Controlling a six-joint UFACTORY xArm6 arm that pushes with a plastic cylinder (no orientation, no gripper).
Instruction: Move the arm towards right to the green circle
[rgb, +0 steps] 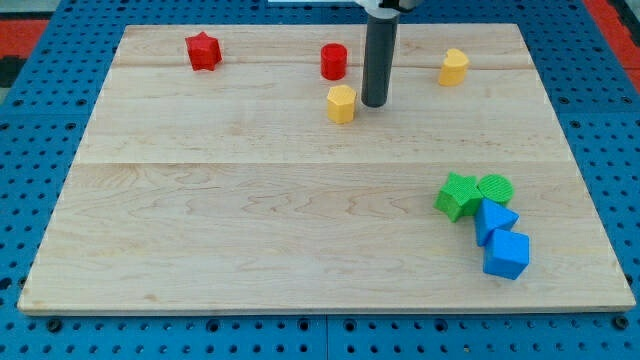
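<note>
The green circle (495, 188) lies at the view's lower right, touching a green star (458, 195) on its left and a blue block (494, 219) below it. My tip (375, 103) stands near the view's top centre, just right of a yellow hexagon (341, 103). The tip is far up and to the left of the green circle.
A red cylinder (333, 61) sits up-left of the tip. A red star (203, 51) is at the top left. A yellow block (453, 67) is at the top right. A blue cube (506, 254) lies below the other blue block. The wooden board (250, 220) ends at a blue pegboard.
</note>
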